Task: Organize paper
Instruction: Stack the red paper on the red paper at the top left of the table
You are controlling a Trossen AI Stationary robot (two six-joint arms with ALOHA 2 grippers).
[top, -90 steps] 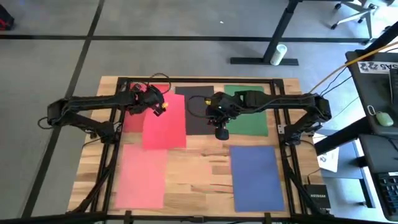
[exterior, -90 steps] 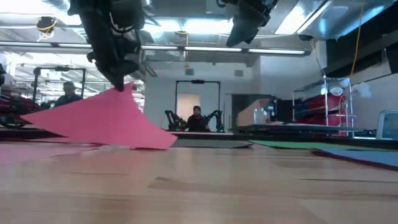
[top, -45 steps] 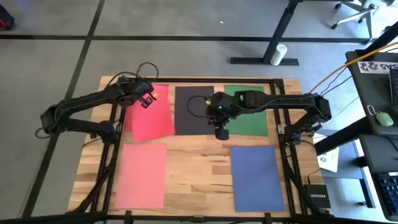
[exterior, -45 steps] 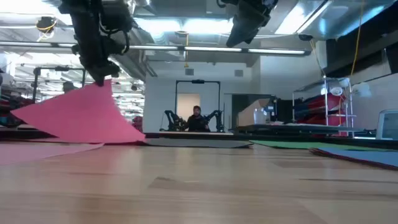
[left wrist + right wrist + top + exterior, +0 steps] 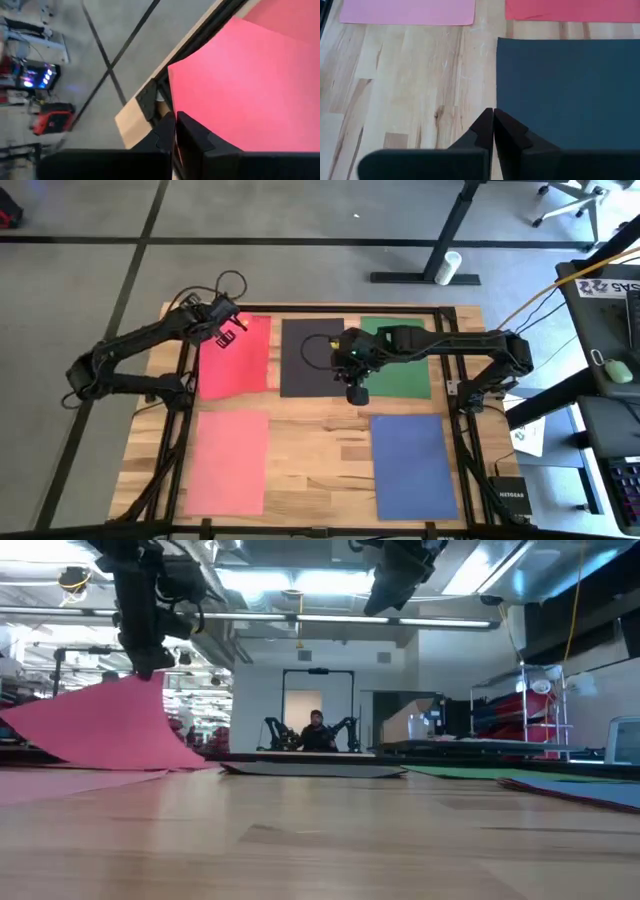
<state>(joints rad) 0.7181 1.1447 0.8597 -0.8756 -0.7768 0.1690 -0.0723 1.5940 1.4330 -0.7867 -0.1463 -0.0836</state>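
Observation:
A red sheet of paper [image 5: 238, 360] is at the table's far left, next to a black sheet [image 5: 312, 358] and a green sheet [image 5: 398, 365], both lying flat. A pink sheet [image 5: 228, 462] and a blue sheet [image 5: 410, 465] lie flat nearer the front. My left gripper [image 5: 228, 328] is shut on the red sheet's far end. My right gripper [image 5: 357, 393] is shut on nothing and hangs high above the black sheet's right edge [image 5: 498, 85]; it is also in the low view [image 5: 393, 585]. My left gripper pinches the red sheet between its two fingers at the far edge [image 5: 186, 131], near the far left corner. The fingers [image 5: 143, 662] come from above, pointing down. That end is lifted, and the sheet slopes down from the fingers to its near part [image 5: 150, 762], which rests on the table.
A black metal frame [image 5: 320, 308] runs around the wooden tabletop. Bare wood [image 5: 320, 455] lies between the pink and blue sheets. A white tag [image 5: 528, 438] lies off the table's right side, beside a desk with a mouse [image 5: 618, 370].
My left gripper has moved toward the table's far left corner with the red sheet. The sheet has slid off the black sheet and now lies beside it, its far end still raised. My right gripper has kept still.

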